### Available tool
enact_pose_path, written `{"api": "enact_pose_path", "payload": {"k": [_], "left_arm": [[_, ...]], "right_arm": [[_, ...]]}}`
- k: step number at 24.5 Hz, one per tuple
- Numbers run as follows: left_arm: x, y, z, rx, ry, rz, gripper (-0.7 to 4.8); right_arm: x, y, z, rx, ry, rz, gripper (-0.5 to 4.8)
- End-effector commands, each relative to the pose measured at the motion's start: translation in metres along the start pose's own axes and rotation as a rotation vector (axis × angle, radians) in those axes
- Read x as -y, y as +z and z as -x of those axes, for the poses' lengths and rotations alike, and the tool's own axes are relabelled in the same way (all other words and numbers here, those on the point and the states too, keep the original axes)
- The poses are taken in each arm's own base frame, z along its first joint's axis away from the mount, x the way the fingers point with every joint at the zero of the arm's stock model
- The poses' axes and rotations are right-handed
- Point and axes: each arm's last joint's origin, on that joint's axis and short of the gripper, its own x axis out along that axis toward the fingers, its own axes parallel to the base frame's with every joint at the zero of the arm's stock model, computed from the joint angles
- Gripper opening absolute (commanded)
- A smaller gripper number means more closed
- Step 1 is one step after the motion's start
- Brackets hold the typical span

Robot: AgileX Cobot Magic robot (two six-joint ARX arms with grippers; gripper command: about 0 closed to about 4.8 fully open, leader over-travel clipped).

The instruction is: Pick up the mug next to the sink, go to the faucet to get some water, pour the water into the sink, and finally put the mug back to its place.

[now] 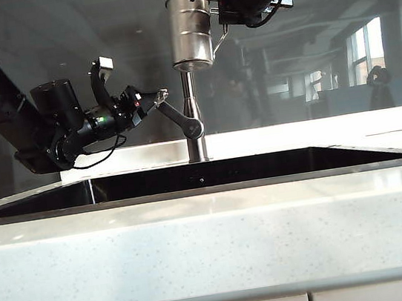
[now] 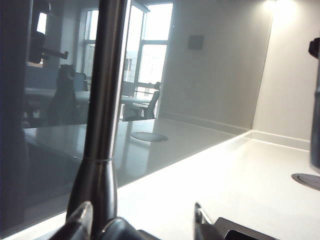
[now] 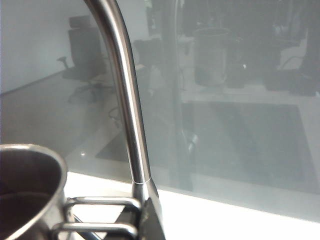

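While my right end effector [image 1: 221,14] grips the ringed brushed-steel mug [image 1: 190,31] by its wire handle beside the slim steel faucet [image 1: 191,114] pipe, my left end effector [image 1: 155,99] gapes at the lever for water.

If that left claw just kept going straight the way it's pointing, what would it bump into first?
Most likely the faucet. The left gripper points toward it with its fingers spread open, and the angled lever sits right at their tips. In the wrist view the pipe stands just ahead, though exact depth is hard to judge.
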Motion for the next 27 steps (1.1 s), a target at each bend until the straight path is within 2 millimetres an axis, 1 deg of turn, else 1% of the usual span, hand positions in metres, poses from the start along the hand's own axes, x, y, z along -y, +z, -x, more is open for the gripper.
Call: {"api": "enact_pose_path", "payload": {"k": [1, 11, 18, 25, 27], "left_arm": [[0.0, 0.003, -0.001, 0.003, -0.014, -0.006, 2.52], [0.0, 0.0, -0.001, -0.032, -0.043, 0.04, 2.47], [0.007, 0.007, 0.0, -0.019, -0.144, 0.09, 2.46], [0.012, 0.013, 0.001, -0.011, -0.218, 0.118, 2.46], [0.015, 0.015, 0.002, -0.029, -0.267, 0.141, 2.46]], "right_arm": [[-0.001, 0.015, 0.004, 0.065, 0.008, -0.012, -0.02], [-0.001, 0.018, 0.004, 0.087, 0.009, -0.013, -0.02], [-0.004, 0.022, 0.004, 0.098, 0.019, -0.014, -0.02], [-0.009, 0.022, 0.004, 0.096, 0.029, -0.015, -0.02], [-0.01, 0.022, 0.004, 0.095, 0.031, -0.015, -0.02]]}}
